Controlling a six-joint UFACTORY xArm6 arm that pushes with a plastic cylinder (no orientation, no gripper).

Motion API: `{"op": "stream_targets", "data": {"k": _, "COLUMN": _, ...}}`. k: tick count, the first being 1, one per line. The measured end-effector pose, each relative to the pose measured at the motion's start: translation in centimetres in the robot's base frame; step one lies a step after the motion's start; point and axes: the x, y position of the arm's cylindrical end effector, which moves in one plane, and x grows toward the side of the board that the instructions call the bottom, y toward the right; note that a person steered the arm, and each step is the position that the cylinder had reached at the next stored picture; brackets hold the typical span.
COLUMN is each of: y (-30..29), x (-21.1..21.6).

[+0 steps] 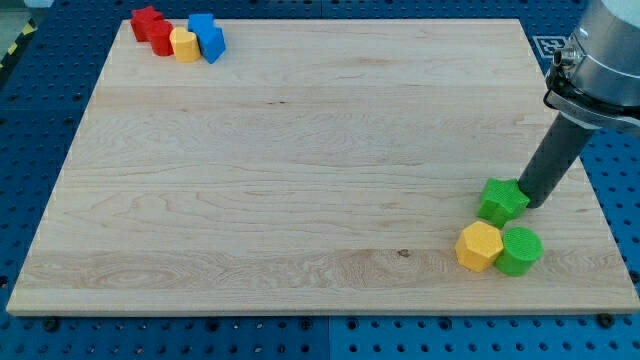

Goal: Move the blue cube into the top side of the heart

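1. We see the counter [300,180], a pale wooden board with visible grain, lying on a blue perforated base [40,110] that shows around its edges.
2. Our arm [600,60], grey with a dark collar, comes in from the view's top right and ends in a straight dark rod [555,160]. There is no claw on it, so nothing is clenched or released; it holds no block.
3. My tip [531,204] rests at the view's lower right, touching or just beside the right edge of the green star-shaped block [501,199].
4. Just below that star sit a yellow hexagonal block [479,245] and a green rounded block [520,250], touching each other, with the yellow one on the view's left.
5. The blue cube [201,25] lies at the view's top left, well apart from my tip, near the counter's far edge.
6. Touching it, a second blue block [212,45] sits just below and to the right; its shape we cannot tell.
7. A yellow block [184,44], seemingly the heart, sits just left of the blue pair, touching them.
8. Two red blocks [152,28] lie at the left end of this cluster, pressed against the yellow one; their shapes are unclear.
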Motion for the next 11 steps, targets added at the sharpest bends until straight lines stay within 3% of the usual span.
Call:
{"op": "stream_targets", "data": {"k": 1, "y": 0.0, "x": -0.5}}
{"op": "stream_targets", "data": {"k": 2, "y": 0.3, "x": -5.0}}
{"op": "stream_targets", "data": {"k": 3, "y": -4.1, "x": -8.9}}
{"op": "stream_targets", "data": {"k": 4, "y": -16.2, "x": -10.5}}
{"op": "stream_targets", "data": {"k": 5, "y": -22.7, "x": -13.3}}
{"op": "stream_targets", "data": {"k": 6, "y": -22.7, "x": -21.5}}
{"op": "stream_targets", "data": {"k": 7, "y": -26.3, "x": -28.9}}
{"op": "stream_targets", "data": {"k": 8, "y": -31.2, "x": -31.6}}
{"op": "stream_targets", "data": {"k": 11, "y": -42.6, "x": -31.7}}
